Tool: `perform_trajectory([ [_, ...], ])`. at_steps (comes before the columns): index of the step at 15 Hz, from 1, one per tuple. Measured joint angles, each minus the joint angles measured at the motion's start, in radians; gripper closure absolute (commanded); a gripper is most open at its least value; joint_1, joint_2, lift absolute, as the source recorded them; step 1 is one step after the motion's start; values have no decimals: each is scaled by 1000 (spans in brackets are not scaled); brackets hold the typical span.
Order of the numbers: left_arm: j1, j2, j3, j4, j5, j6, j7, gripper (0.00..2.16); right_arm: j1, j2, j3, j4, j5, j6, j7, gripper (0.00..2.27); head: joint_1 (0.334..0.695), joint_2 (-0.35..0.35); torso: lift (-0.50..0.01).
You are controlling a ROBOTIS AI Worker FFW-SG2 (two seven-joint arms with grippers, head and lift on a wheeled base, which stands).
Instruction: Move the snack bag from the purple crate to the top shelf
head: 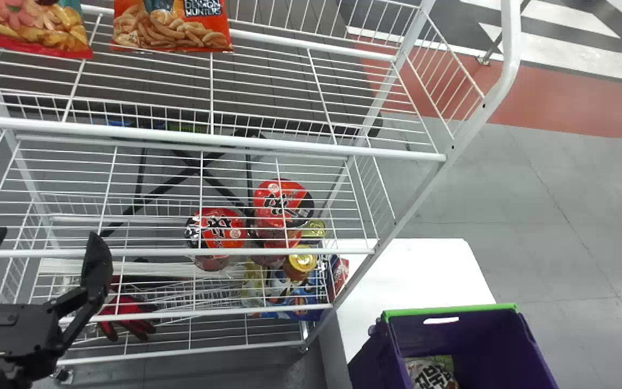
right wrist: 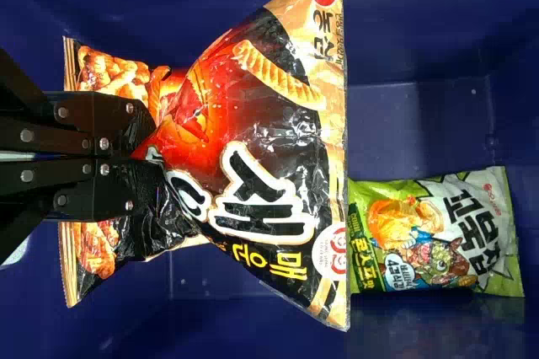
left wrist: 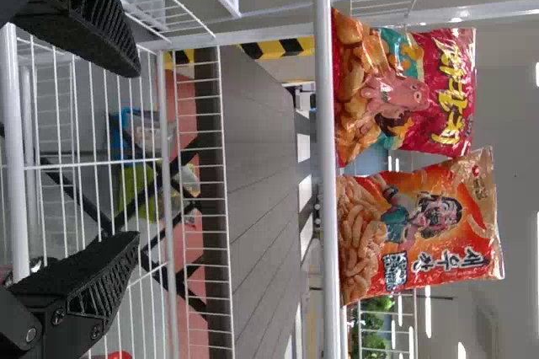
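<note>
the right gripper (right wrist: 146, 155) grasps the black snack bag (right wrist: 253, 136) by its middle, inside the purple crate (head: 448, 310) — likely so both ends balance when lifted. beyond those fingers lies a green bag (right wrist: 434, 233). the left gripper (left wrist: 139, 155) is parked by the rack (head: 268, 143) — fingers apart.

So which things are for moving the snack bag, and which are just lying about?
For the job:
black snack bag, pinched in the right gripper
purple crate
top shelf

Just lying about:
green snack bag in the crate
red bag and orange bag up on the shelf
red-topped tubs and red glove lower down
</note>
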Motion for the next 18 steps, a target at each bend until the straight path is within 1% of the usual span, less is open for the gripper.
perform_trajectory([
  [12, 8, 1, -4, -8, -5, -3, 1, 151, 0, 3, 1, -28, 10, 28, 9, 1413, 695, -350, -159],
  [18, 6, -1, -5, -8, -5, -6, 2, 151, -3, -6, -11, -45, 24, 60, 15, 1413, 695, -350, -135],
])
